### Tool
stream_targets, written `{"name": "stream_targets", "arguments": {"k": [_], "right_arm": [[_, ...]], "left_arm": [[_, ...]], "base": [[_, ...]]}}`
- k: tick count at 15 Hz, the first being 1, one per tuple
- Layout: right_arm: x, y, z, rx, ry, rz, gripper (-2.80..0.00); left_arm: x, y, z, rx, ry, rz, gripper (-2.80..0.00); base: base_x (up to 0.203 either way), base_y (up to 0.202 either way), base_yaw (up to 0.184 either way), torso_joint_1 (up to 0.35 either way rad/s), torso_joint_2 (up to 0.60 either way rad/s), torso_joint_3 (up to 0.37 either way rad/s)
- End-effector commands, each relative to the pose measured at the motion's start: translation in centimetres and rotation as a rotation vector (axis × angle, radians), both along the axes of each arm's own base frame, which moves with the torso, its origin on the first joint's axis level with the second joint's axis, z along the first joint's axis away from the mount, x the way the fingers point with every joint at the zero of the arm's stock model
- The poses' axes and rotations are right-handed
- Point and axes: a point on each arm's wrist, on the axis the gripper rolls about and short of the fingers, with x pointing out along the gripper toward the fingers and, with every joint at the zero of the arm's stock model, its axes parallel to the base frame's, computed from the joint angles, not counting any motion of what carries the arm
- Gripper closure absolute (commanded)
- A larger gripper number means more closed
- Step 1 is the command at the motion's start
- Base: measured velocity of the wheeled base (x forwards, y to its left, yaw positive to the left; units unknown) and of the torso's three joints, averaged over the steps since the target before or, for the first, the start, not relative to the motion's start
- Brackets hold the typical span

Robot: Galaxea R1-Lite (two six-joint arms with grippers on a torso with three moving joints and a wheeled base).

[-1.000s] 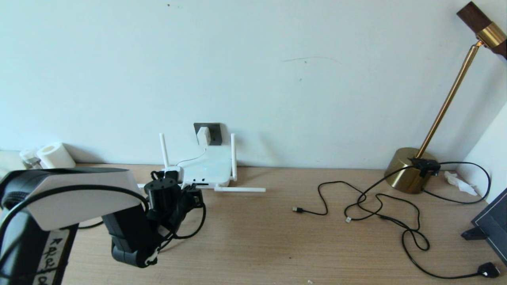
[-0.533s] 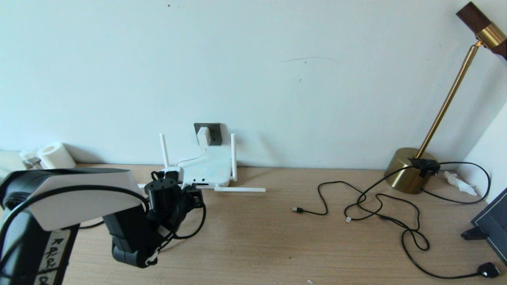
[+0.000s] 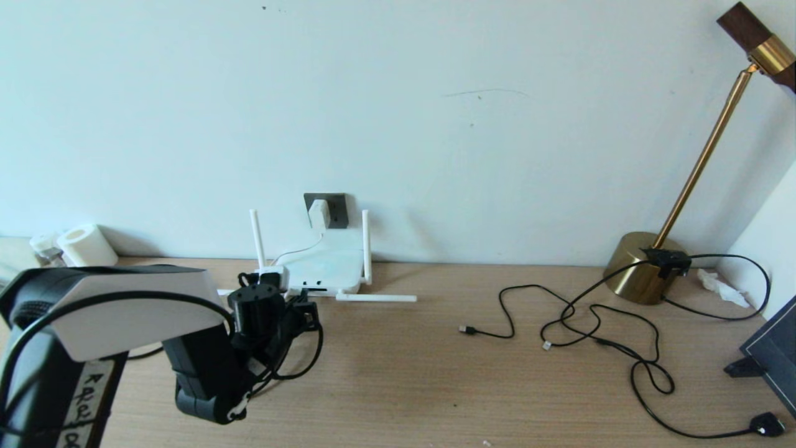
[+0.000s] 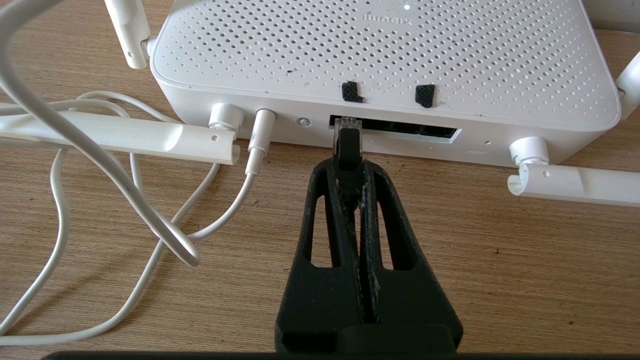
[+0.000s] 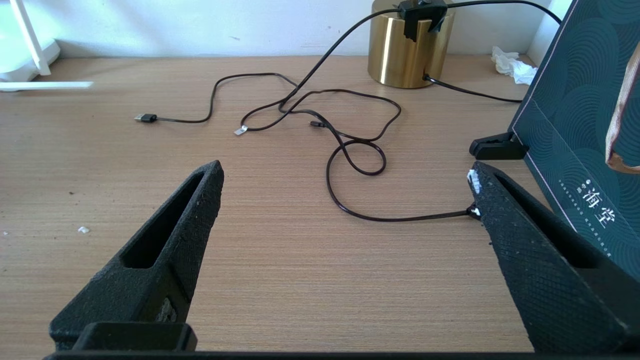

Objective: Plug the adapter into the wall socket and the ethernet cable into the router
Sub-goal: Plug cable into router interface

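L pincer [image 4: 350, 172] clenched on ethernet cable [image 4: 346, 150], clear plug tip at router [image 4: 380, 55] port row. Adapter [image 3: 319, 213] sits in wall socket [image 3: 336, 208]. R pincer [image 5: 345, 185] released, idle over worktop [image 3: 435, 373].

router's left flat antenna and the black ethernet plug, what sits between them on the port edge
In the left wrist view, a white round power plug and a small round button sit there on the white router.
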Motion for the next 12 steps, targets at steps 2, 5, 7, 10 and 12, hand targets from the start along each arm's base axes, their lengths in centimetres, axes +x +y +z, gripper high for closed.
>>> {"name": "stream_targets", "arguments": {"k": [2, 5, 7, 10, 12], "right_arm": [[0.01, 0.0, 0.01, 0.0, 0.001, 0.0, -2.8], [0.01, 0.0, 0.01, 0.0, 0.001, 0.0, -2.8], [0.01, 0.0, 0.01, 0.0, 0.001, 0.0, -2.8], [0.01, 0.0, 0.01, 0.0, 0.001, 0.0, -2.8], [0.0, 0.0, 0.0, 0.0, 0.0, 0.0, -2.8]], "left_arm": [[-0.01, 0.01, 0.02, -0.001, -0.005, -0.002, 0.0], [-0.1, 0.03, 0.01, -0.001, -0.002, -0.002, 0.0], [-0.13, 0.03, 0.15, -0.002, -0.005, -0.005, 0.0], [-0.42, 0.02, 0.17, 0.0, 0.002, -0.02, 0.0], [-0.46, -0.02, 0.26, -0.001, 0.001, -0.022, 0.0]], "base": [[0.0, 0.0, 0.0, 0.0, 0.0, 0.0], [0.0, 0.0, 0.0, 0.0, 0.0, 0.0], [0.0, 0.0, 0.0, 0.0, 0.0, 0.0], [0.0, 0.0, 0.0, 0.0, 0.0, 0.0], [0.0, 0.0, 0.0, 0.0, 0.0, 0.0]]}}
